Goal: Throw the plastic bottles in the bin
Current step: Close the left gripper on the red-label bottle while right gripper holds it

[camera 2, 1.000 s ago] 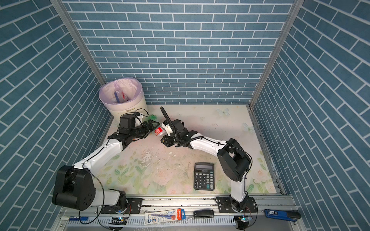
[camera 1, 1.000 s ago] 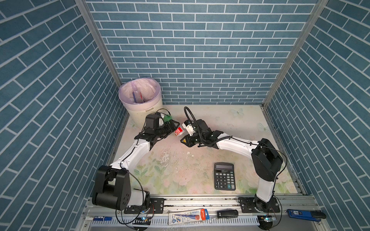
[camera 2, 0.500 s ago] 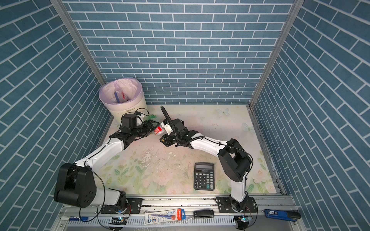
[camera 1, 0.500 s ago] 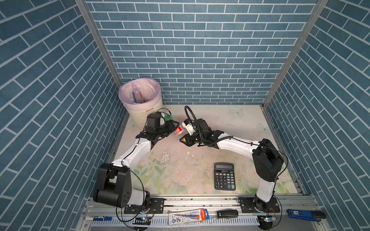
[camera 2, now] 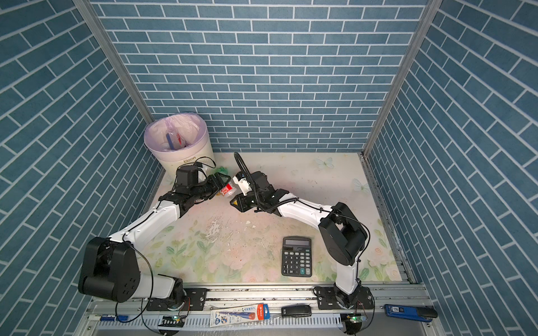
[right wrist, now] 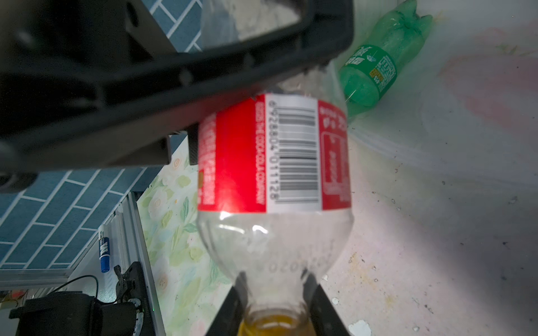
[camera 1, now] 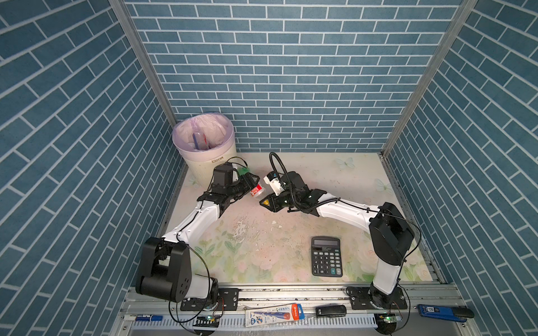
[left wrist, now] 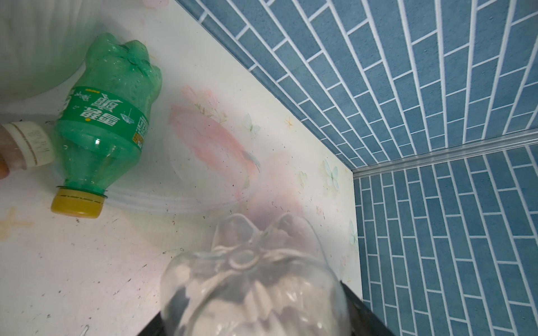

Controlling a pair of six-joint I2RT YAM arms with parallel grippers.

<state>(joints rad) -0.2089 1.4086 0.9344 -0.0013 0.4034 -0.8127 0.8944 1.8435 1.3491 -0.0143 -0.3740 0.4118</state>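
Observation:
A clear plastic bottle with a red label (camera 1: 257, 191) (camera 2: 228, 190) hangs level above the table between both grippers. My right gripper (camera 1: 263, 200) (right wrist: 275, 308) is shut on its neck, just above the yellow cap. My left gripper (camera 1: 252, 187) (left wrist: 250, 325) is closed around its base end (left wrist: 250, 291), one finger on each side. A green bottle (left wrist: 107, 116) (right wrist: 375, 67) lies on the table beside the bin (camera 1: 203, 163) (camera 2: 171, 160). In the bin's pink liner lie more bottles (camera 1: 199, 139). The neck of a white-capped bottle (left wrist: 26, 145) shows next to the green one.
A black calculator (camera 1: 326, 256) lies at the front right of the floral table. Blue brick walls close in three sides. The bin stands in the back left corner, right behind my left arm. Pens and small tools rest on the front rail (camera 1: 273, 315).
Both arms have stayed almost in place with the red-labelled bottle between them. My left gripper has edged slightly further over the bottle's base.

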